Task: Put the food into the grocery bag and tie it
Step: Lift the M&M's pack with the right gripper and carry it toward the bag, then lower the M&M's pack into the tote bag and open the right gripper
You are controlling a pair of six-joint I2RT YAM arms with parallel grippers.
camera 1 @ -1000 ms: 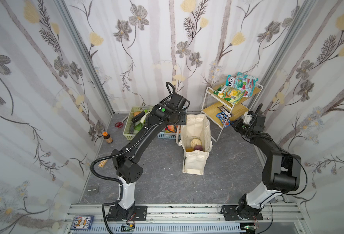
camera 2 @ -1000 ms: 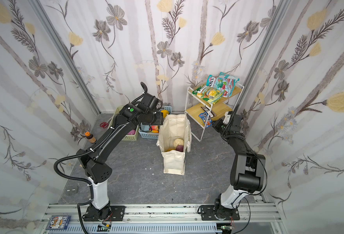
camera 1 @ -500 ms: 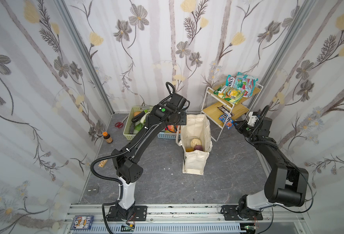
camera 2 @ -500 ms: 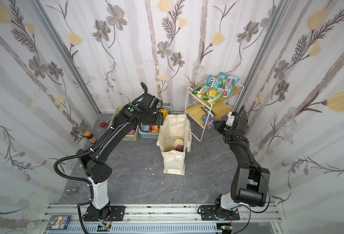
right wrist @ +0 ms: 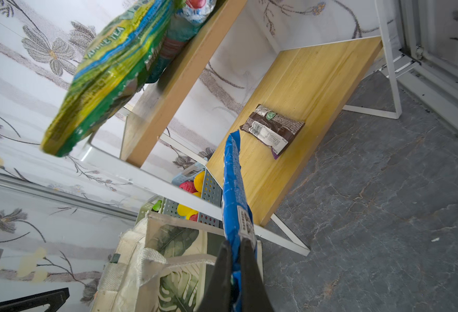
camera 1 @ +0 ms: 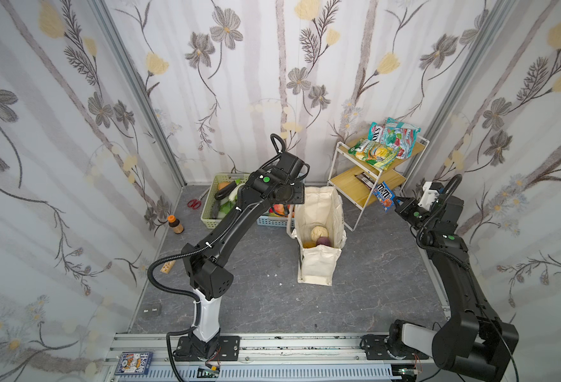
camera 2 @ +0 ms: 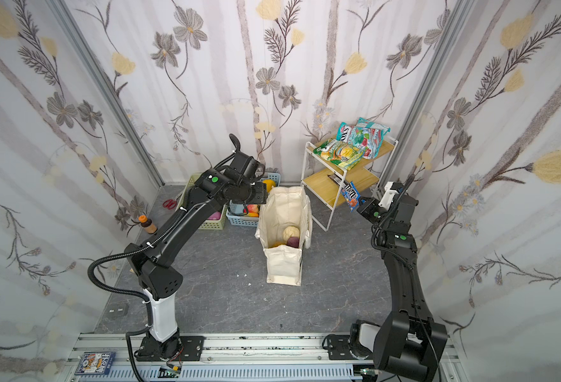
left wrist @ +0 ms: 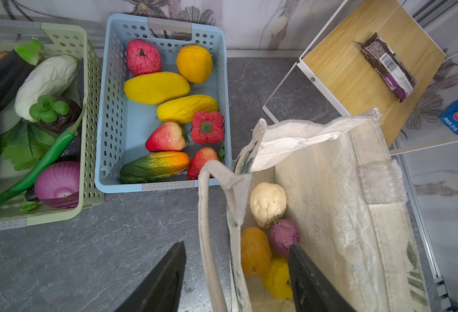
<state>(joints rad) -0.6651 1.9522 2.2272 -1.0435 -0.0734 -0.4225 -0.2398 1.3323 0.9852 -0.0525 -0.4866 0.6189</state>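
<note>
Packing underway: grocery bag (camera 1: pixel 318 264) stands open mid-tabletop, toy fruits (left wrist: pixel 267 204) inside. Left end effector (left wrist: pixel 236 247), parted and empty, straddles its left rim. Farther right, right end effector (right wrist: pixel 234 243) pinches a blue candy packet (camera 1: pixel 383 195) beside the shelf (camera 1: pixel 348 185); next it must swing left over the bag's mouth.

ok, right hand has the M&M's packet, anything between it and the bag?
Yes: the white rack's frame rail runs between the M&M's packet, pinched in the right hand, and the tote bag, so a straight move looks blocked. The open left hand straddles the bag's rim, partly over the mouth.
</note>
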